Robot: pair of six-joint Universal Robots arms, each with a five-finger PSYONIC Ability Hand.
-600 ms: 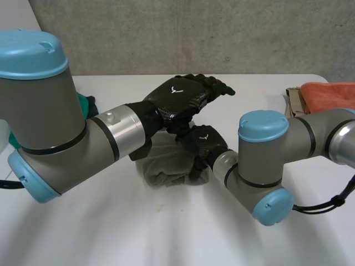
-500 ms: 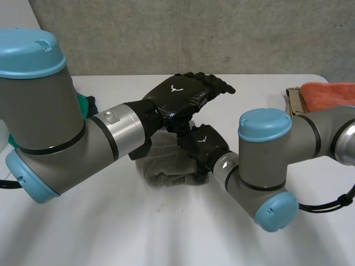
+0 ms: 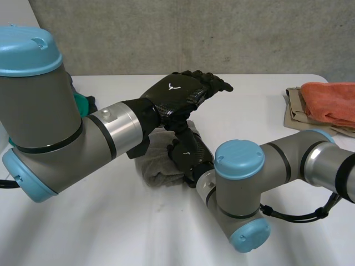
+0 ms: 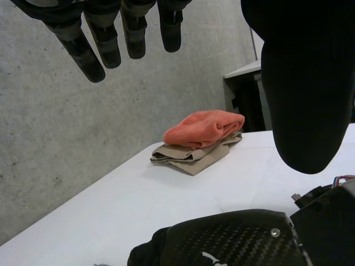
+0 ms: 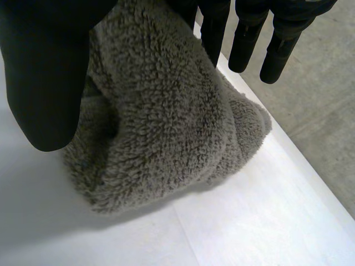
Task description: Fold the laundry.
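A folded grey fleecy towel (image 3: 157, 168) lies mid-table. My right hand (image 3: 188, 151) rests on top of it near its right side. In the right wrist view the towel (image 5: 166, 127) bulges under the palm, with the hand (image 5: 44, 72) open, thumb on one side and straight fingers (image 5: 244, 39) past the far side. My left hand (image 3: 180, 94) hovers above the towel and the right hand, open with fingers stretched flat. In the left wrist view its straight fingers (image 4: 91, 52) and thumb hang over the back of the right hand (image 4: 233, 241).
An orange cloth (image 3: 328, 95) lies on a folded tan cloth (image 3: 299, 113) at the table's back right; the same orange cloth (image 4: 205, 126) lies beyond the left hand's fingertips. A green item (image 3: 86, 105) peeks out behind the left arm. A concrete wall backs the table.
My right arm has swung left and nearer, its elbow now in front of the towel, and the hand has turned almost in place on the towel's top. The left hand has hardly moved.
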